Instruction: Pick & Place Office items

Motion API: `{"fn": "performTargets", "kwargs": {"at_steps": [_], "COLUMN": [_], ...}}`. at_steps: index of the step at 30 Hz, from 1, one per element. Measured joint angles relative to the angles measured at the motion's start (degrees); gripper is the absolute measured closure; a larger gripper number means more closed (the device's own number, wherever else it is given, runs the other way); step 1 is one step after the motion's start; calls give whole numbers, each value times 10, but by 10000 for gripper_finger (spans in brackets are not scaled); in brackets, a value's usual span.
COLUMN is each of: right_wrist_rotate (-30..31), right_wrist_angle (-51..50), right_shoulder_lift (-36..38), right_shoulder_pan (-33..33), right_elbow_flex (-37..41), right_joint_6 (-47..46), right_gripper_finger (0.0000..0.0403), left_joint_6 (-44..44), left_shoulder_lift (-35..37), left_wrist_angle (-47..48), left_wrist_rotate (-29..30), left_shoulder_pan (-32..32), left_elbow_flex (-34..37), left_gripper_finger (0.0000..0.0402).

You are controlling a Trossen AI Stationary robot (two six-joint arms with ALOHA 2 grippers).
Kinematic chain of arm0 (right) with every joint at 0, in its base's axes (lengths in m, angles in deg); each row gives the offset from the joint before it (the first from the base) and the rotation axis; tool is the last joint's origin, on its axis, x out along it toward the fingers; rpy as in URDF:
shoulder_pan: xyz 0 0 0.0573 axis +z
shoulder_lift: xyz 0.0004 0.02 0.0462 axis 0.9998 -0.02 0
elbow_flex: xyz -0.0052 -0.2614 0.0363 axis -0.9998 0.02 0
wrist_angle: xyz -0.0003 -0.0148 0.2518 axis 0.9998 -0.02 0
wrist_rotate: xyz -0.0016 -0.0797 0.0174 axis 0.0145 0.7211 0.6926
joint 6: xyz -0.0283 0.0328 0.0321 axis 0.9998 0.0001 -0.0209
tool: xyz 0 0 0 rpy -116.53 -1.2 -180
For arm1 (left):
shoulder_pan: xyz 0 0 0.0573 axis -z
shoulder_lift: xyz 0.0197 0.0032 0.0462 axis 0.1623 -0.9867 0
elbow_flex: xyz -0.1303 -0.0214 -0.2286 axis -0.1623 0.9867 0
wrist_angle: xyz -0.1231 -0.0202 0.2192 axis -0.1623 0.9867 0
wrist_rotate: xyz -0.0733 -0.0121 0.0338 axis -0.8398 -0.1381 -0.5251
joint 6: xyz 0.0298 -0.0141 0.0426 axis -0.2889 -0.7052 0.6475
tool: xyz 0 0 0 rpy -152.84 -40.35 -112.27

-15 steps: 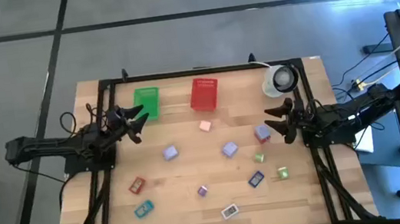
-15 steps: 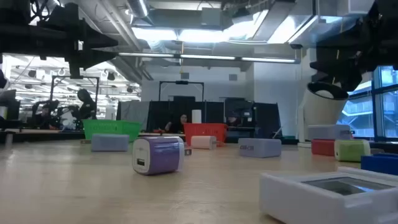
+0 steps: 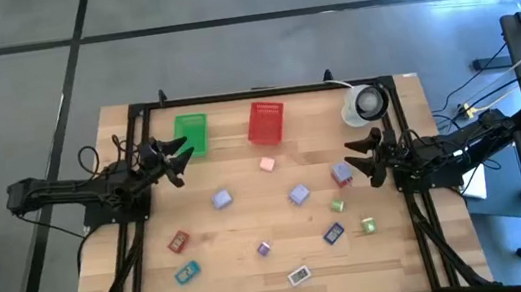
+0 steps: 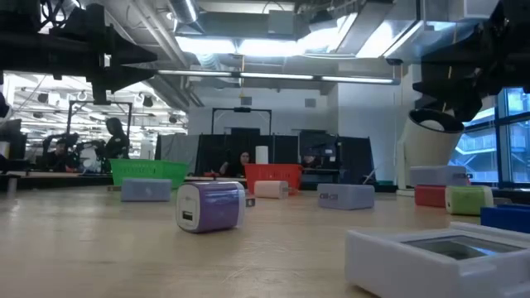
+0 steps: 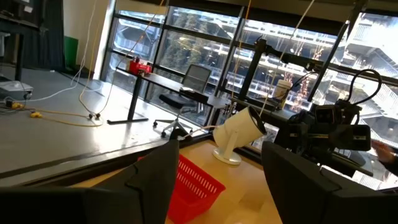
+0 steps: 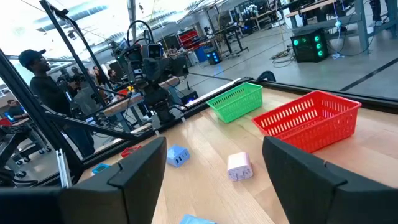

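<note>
**Hovering over a scattered table, nothing picked yet**

Hanging above the table [image 3: 157,281], both arms wait with nothing in their fingers. The left gripper [image 3: 182,161] sits near the left edge, just short of the green basket [image 3: 191,133], its fingers spread apart and empty. The right gripper [image 3: 365,157] hangs near the right edge, just beside a lavender block [image 3: 342,174], its fingers also spread wide and empty.

The office items lie loose across the middle and front of the table — a pink block [image 3: 267,164] below the red basket [image 3: 265,122], a lavender one [image 3: 221,200] at centre, a red piece [image 3: 178,241] and a teal piece [image 3: 187,273] toward the front left corner, a white flat piece [image 3: 300,276] at the front edge. Both baskets look empty. A white lamp [image 3: 366,104] stands at the back right corner.

I judge the nearest target for the right arm to be the lavender block beside it. The gripper should come down straight over it, fingers straddling the short sides, and close only once low enough — a skewed descent would shove it.

Against the earlier frame, nothing visible differs: arms and items are in the same places.
</note>
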Motion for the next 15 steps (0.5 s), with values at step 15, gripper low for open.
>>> {"fn": "performTargets", "kwargs": {"at_steps": [15], "right_wrist_rotate": [13], "right_wrist_angle": [5], "right_shoulder_lift": [0], "right_shoulder_pan": [0], "right_elbow_flex": [0], "right_joint_6": [-69], "right_gripper_finger": [133], "left_joint_6": [0], "left_shoulder_lift": [0], "left_wrist_angle": [0], "left_wrist_rotate": [0], "left_shoulder_pan": [0], "left_elbow_flex": [0], "left_gripper_finger": [176]}}
